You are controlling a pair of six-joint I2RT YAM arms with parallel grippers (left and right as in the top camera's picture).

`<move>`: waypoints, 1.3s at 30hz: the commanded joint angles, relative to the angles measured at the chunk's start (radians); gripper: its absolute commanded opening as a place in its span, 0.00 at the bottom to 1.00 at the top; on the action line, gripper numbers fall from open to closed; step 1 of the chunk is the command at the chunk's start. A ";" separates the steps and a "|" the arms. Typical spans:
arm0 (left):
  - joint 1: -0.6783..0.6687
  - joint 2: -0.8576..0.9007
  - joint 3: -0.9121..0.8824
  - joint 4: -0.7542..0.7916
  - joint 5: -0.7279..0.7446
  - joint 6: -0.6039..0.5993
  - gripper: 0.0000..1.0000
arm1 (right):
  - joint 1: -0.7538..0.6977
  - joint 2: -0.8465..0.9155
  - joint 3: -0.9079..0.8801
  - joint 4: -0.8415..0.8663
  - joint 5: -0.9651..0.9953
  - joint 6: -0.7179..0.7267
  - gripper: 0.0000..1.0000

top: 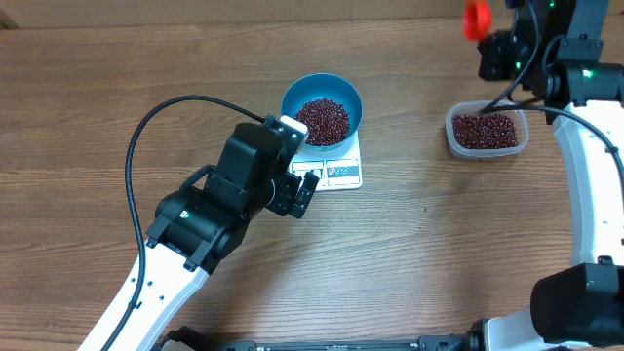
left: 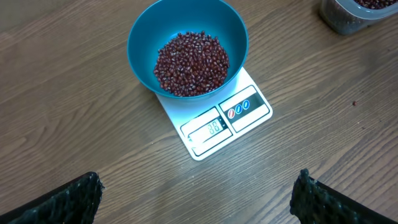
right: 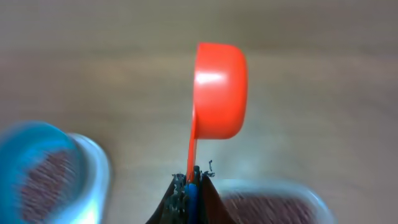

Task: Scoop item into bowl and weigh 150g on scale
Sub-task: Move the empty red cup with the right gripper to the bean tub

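Two arms are in view. The left arm rises from the lower left edge of the overhead view, its black wrist hanging over the front left part of the scale [left: 249, 109]. The left hand [left: 198, 202] is spread to its widest and holds nothing; its two fingertips [left: 68, 199] show only at the bottom corners of its own camera. The right arm stands at the far right, its hand [right: 193, 180] clamped tight on the thin handle of a red scoop [right: 217, 93], held up beyond the tub [top: 453, 136] and well apart from the scale.

Beans [left: 189, 62] lie heaped in the blue bowl [left: 140, 43], which sits on the rear of the scale and overhangs it. More beans fill the clear tub on the tabletop [top: 97, 97], to the right.

Hidden or unclear: the scoop shows only its outer wall to the wrist camera, so any contents cannot be told. Overhead it is cut by the top edge. The right wrist view is badly blurred; bowl and tub are smears at its lower corners.

Markings: the scale's display [left: 210, 129] shows faint digits that cannot be read with certainty. Beside it is a panel with one red and two blue round symbols. No brand is legible.
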 commanded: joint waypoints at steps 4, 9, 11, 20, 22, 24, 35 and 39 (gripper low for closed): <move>0.005 0.005 0.002 0.000 0.002 -0.010 1.00 | -0.001 -0.011 0.018 -0.163 0.300 -0.121 0.04; 0.005 0.005 0.002 0.000 0.002 -0.010 1.00 | -0.001 -0.001 0.012 -0.254 0.329 -0.121 0.04; 0.005 0.005 0.002 0.000 0.002 -0.010 1.00 | -0.001 0.011 0.010 -0.263 0.329 -0.121 0.04; 0.005 0.005 0.002 0.000 0.002 -0.010 1.00 | 0.000 0.080 -0.014 -0.339 0.346 -0.121 0.04; 0.005 0.005 0.002 0.000 0.002 -0.010 1.00 | 0.000 0.094 -0.014 -0.369 0.362 -0.120 0.04; 0.005 0.005 0.002 0.000 0.002 -0.010 1.00 | 0.000 0.105 -0.015 -0.390 0.388 -0.120 0.04; 0.005 0.005 0.002 0.000 0.002 -0.010 1.00 | -0.001 0.110 -0.049 -0.389 0.467 -0.120 0.04; 0.005 0.005 0.002 0.000 0.002 -0.010 1.00 | -0.001 0.112 -0.074 -0.362 0.467 -0.120 0.04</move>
